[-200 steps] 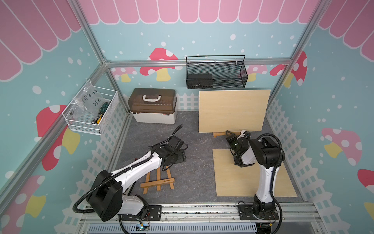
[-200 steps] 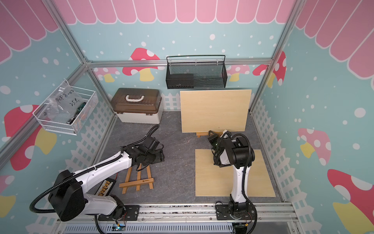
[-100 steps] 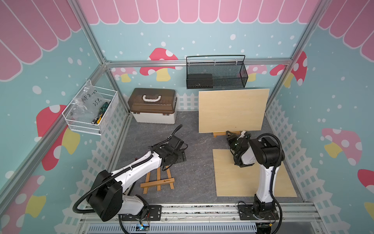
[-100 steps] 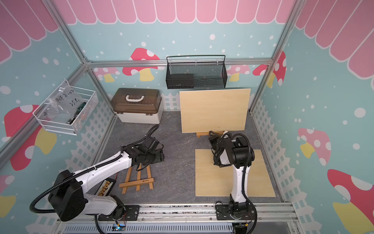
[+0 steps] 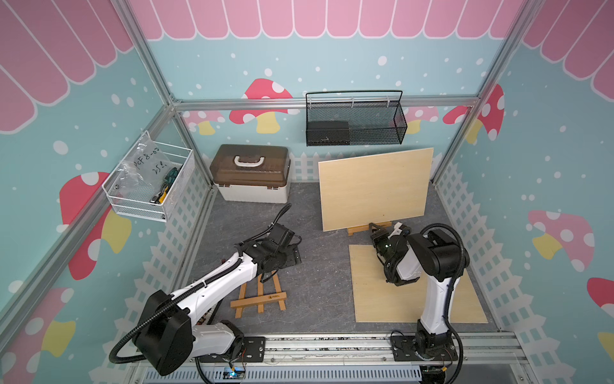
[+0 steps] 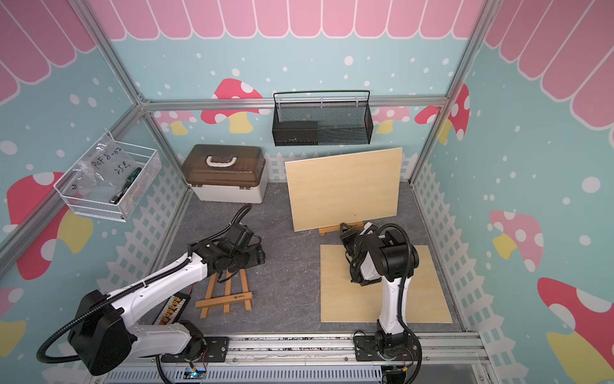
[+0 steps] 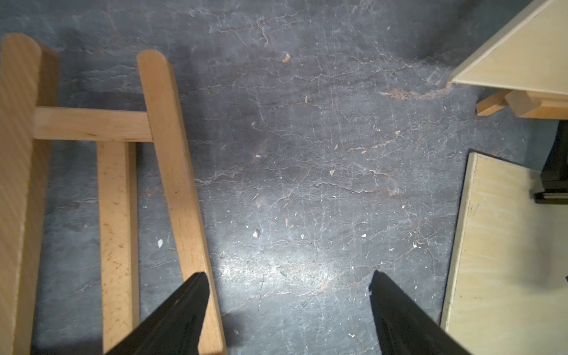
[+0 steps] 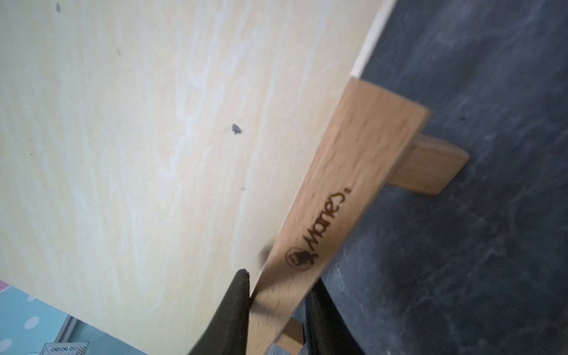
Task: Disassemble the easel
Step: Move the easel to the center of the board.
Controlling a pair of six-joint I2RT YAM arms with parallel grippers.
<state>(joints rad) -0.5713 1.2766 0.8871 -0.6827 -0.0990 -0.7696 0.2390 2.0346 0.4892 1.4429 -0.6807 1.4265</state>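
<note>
The easel ledge (image 8: 353,172) under the board (image 8: 123,138) was newly clamped by the right gripper (image 8: 278,279), probably ready for separating; left gripper (image 7: 287,273) stood wide, empty.

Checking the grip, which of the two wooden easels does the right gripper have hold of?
The back easel, carrying the upright board; right gripper clamps its ledge. The other easel is bare.

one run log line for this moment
left gripper: open, beside bare easel | right gripper: shut on ledge | board: resting on ledge
</note>
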